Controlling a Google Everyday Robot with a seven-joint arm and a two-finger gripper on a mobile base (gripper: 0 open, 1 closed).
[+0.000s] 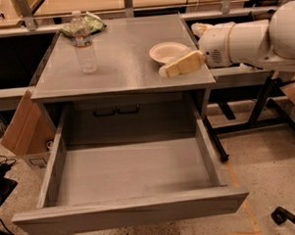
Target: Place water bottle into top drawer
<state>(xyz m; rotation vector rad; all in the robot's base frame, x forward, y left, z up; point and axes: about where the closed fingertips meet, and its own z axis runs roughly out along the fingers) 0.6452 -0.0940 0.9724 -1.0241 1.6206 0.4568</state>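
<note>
The water bottle [84, 43] stands upright on the grey cabinet top [121, 66], near its back left, with a white cap and a red label band. The top drawer [130, 181] is pulled wide open below the cabinet top and holds nothing. My gripper [179, 65] hangs over the right side of the cabinet top, just in front of a white bowl, far to the right of the bottle. Its tan fingers point left toward the middle of the top. It holds nothing.
A white bowl [167, 51] sits on the cabinet top at the right. A green snack bag [90, 24] lies behind the bottle. A cardboard box [23, 129] leans against the cabinet's left side. Black table legs [264, 104] stand at the right.
</note>
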